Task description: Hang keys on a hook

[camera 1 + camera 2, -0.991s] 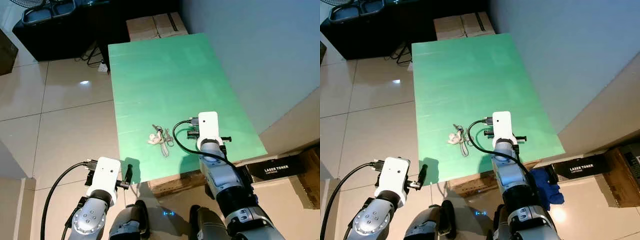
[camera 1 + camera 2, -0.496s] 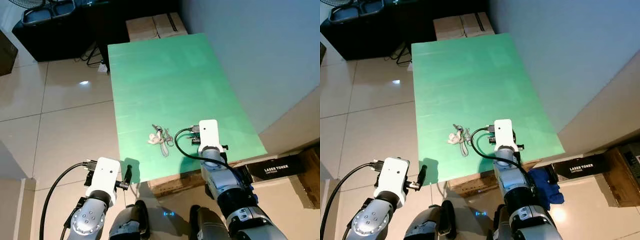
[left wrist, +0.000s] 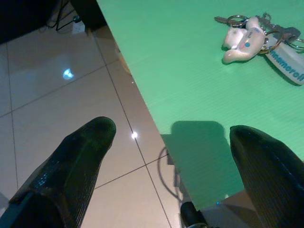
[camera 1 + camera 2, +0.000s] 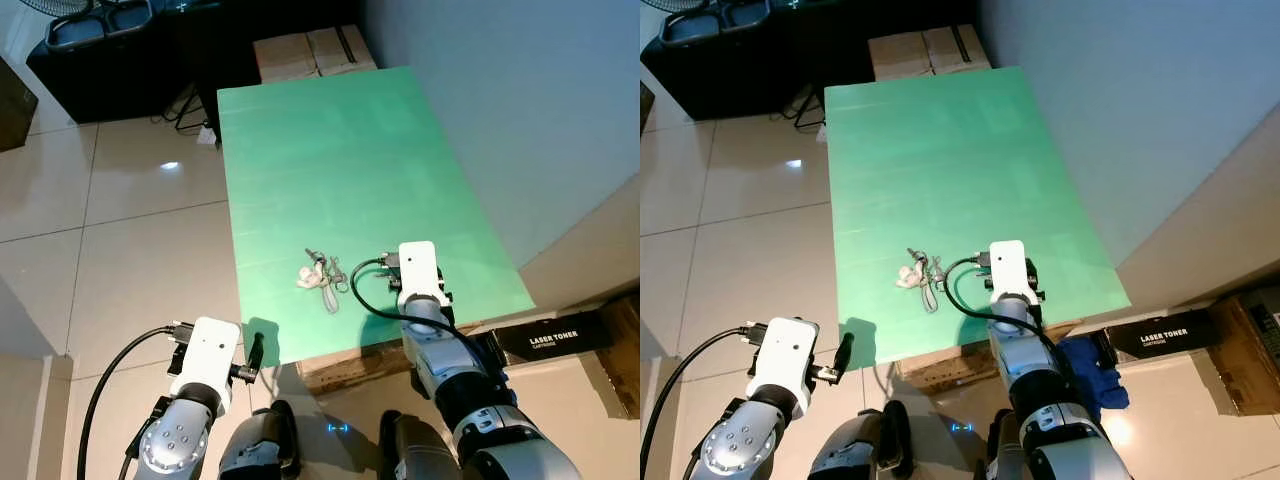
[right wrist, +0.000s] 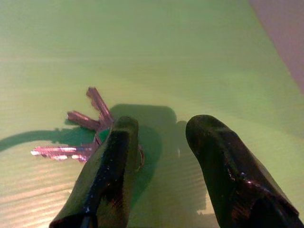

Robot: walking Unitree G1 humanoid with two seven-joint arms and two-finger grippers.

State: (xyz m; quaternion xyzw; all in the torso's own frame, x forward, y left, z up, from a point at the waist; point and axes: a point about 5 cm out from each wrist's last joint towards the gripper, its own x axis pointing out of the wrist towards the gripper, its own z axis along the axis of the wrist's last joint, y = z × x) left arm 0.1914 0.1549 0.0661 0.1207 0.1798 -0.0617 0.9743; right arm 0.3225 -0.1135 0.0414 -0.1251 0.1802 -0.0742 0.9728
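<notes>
two grippers are in view over a green table (image 4: 350, 150) that stands against a pale wall. the keys (image 4: 322, 274) lie flat on the tabletop near its front edge, one small bunch with a white plush charm (image 3: 242, 42) and a strap with lettering, and a separate plain bunch with its metal blades fanned out. the right gripper (image 5: 159, 142) is low over the table just beside the plain bunch, on the wall side of it; its two black fingers (image 5: 110, 166) stand spread apart with nothing between them, and one fingertip sits right by the key blades (image 5: 85, 121), though contact cannot be made out. the left gripper (image 3: 175, 142) hangs off the table's front corner, above the tiled floor (image 4: 130, 230), its fingers wide apart and holding nothing. a black box labelled laser toner (image 4: 552, 338) lies on the floor under the table's right corner, and cardboard boxes (image 4: 305, 50) sit past the table's far end
</notes>
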